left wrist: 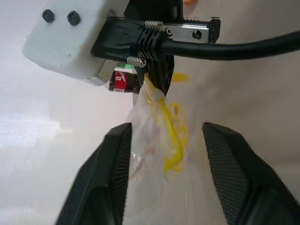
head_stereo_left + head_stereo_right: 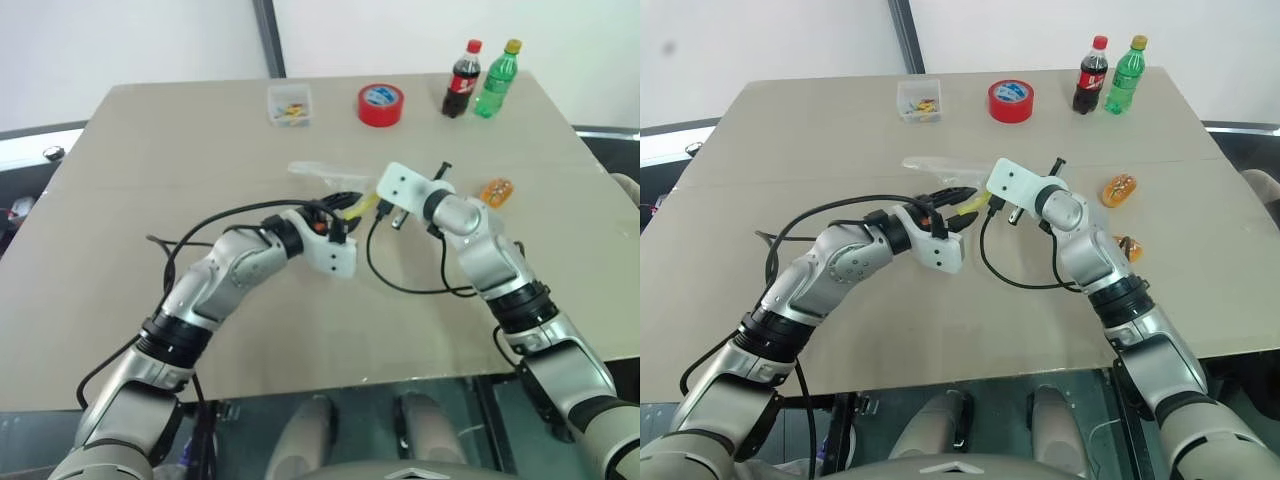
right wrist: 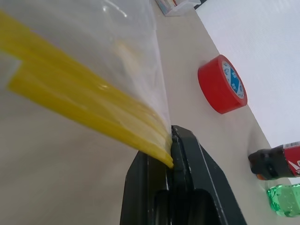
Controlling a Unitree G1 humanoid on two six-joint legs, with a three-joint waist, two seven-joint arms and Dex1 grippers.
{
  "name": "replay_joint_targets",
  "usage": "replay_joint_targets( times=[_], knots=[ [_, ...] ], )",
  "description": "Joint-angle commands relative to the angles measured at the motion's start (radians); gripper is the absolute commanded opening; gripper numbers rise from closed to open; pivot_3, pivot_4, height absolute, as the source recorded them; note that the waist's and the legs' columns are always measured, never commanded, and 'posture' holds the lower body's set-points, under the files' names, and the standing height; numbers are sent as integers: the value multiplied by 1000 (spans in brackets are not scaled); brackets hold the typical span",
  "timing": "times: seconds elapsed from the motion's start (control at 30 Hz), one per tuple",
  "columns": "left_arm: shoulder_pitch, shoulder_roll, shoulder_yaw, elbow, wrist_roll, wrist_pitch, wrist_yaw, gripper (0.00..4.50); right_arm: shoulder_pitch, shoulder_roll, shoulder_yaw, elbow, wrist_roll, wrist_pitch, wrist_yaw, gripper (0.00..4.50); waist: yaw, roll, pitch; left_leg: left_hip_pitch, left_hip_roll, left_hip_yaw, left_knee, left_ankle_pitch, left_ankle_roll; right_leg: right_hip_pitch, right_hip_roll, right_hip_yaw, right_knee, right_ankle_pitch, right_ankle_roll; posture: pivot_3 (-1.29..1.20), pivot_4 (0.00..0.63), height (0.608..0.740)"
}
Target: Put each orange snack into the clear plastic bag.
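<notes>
I have the right gripper [image 3: 171, 140] clamped shut on the yellow seal strip of the clear bag [image 1: 154, 154], holding it up over the middle of the table [image 2: 150, 300]. My left gripper [image 1: 164, 154] has its fingers [image 1: 112, 168] parted on either side of the bag's mouth, gripping nothing firmly as far as I can judge. Both orange snacks [image 2: 1119, 189] lie on the table to my right, apart from the bag, the second [image 2: 1129, 248] just behind my right forearm. If the strip slips from that thin pinch, the bag drops; the dangling cable [image 2: 400, 280] might snag too. There is open tabletop ahead; the tape roll [image 2: 381, 104] and bottles [image 2: 462, 80] stand well apart near the far edge.
</notes>
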Motion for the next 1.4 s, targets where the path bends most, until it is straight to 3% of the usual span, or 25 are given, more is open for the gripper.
replay_joint_targets(
  times=[0.03, 0.07, 0.17, 0.4, 0.5, 0.6, 0.7, 0.77, 0.8, 0.93, 1.17, 1.4],
  knots=[
    [-10, -7, 10, -7, -15, -19, 0, 562, -29, 0, -10, -24, 0, -2, 1, 0, 0, 0, 0, 0, 0, 0, 0, 0, 0, 0, 0, 0, 0, 0, 0, 0, 150, 736],
    [-11, -7, 13, -2, -18, -19, -1, 19, -29, 0, -9, -25, -1, -1, 2, 0, 0, 0, 0, 0, 0, 0, 0, 0, 0, 0, 0, 0, 1, 0, 0, 0, 150, 736],
    [-6, -12, 40, 27, -77, -22, -1, 19, -22, -7, -6, -39, -8, 6, 8, 0, 0, 0, 0, 0, 0, 0, 0, 0, 0, 0, 0, 0, 1, 0, 0, 0, 150, 736],
    [-45, -39, 106, 223, -433, -154, -125, 19, 25, -70, 1, -119, -17, 17, 68, 0, 1, 0, 0, 0, 0, -1, 1, 0, 0, 0, -1, 0, 2, 0, 0, 0, 150, 736],
    [-37, -51, 124, 231, -569, -136, -216, 0, 69, -70, -25, -180, -6, 35, 48, 870, 1, 0, 0, 0, 0, -1, 2, 0, 0, 0, -1, 0, 2, 0, 0, 0, 150, 736],
    [-21, -67, 146, 226, -662, -120, -273, 0, 132, -64, -53, -269, 17, 86, 55, 2282, 0, 0, 0, 0, 0, -1, 1, 0, 0, 0, -1, 0, 2, 0, 0, 0, 150, 736],
    [-12, -82, 182, 227, -744, -75, -313, 0, 230, -94, -95, -426, 54, 172, 112, 2282, 1, 0, 0, 0, 1, -1, 2, 0, 0, 0, -1, 0, 2, 0, 0, 0, 150, 736],
    [-8, -78, 204, 222, -800, -33, -354, 0, 284, -55, -162, -521, 130, 275, 128, 2282, 1, 0, 0, 0, 1, -2, 2, 0, 0, 0, -1, -1, 2, 0, 0, 0, 150, 736],
    [-3, -74, 212, 223, -815, -43, -375, 0, 303, -27, -194, -559, 172, 327, 132, 1693, 0, 0, 0, 0, 1, -2, 2, 0, 1, 0, -1, -1, 2, 0, 0, 0, 150, 736],
    [22, -52, 234, 219, -901, -24, -498, 0, 344, 93, -291, -686, 315, 526, 124, 91, -2, 0, 0, 2, 2, -1, 2, -2, 4, 1, 0, 0, 3, 0, 0, 0, 150, 736],
    [52, -33, 260, 226, -950, -18, -617, 0, 305, 219, -399, -719, 467, 683, 41, 28, 3, 0, 0, 2, 1, -3, 2, -2, 4, 2, -1, -1, 3, 0, 0, 0, 150, 736],
    [75, -42, 284, 194, -969, 19, -638, 0, 310, 218, -378, -657, 525, 690, -17, 28, 1, 1, 0, 2, 1, -4, 2, -2, 4, 2, -1, -2, 3, 0, 0, 0, 150, 736]
  ],
)
